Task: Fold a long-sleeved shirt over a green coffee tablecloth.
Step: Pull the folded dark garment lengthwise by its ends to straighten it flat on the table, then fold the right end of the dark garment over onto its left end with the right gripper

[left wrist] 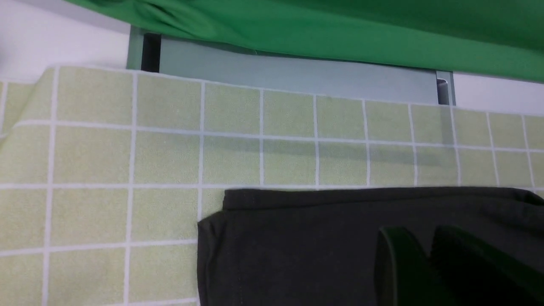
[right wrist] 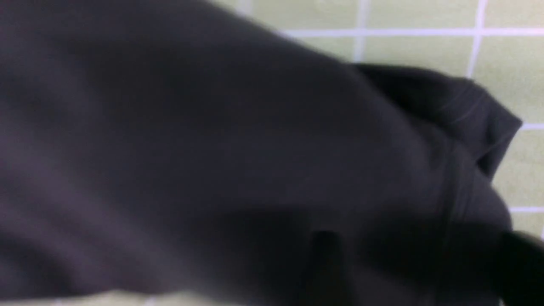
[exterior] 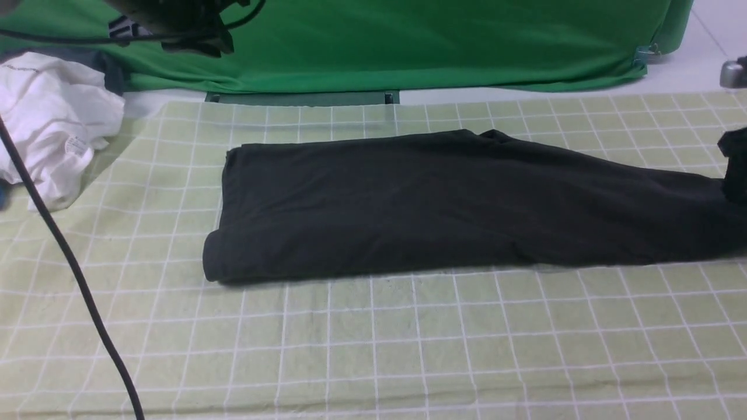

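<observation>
The long-sleeved shirt [exterior: 443, 204] lies folded in 1 long band across the green coffee tablecloth [exterior: 373, 350], reaching its right edge. A white garment [exterior: 52, 116] sits at the far-left corner, and a black cable [exterior: 76, 274] crosses there. The left gripper [left wrist: 425, 240] is closed and the right gripper [exterior: 736, 169] is open.

place: test lab | cues: green backdrop sheet [exterior: 408, 46], gridded tablecloth [exterior: 373, 350], loose cable [exterior: 76, 274]

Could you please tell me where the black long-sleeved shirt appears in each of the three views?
Front view: the long-sleeved shirt lies across the middle, reaching the right edge.
Left wrist view: the shirt fills the picture's lower right.
Right wrist view: the shirt, blurred, fills most of the picture.
Shared landmark: the green coffee tablecloth, white-gridded, beneath it in all three.
</observation>
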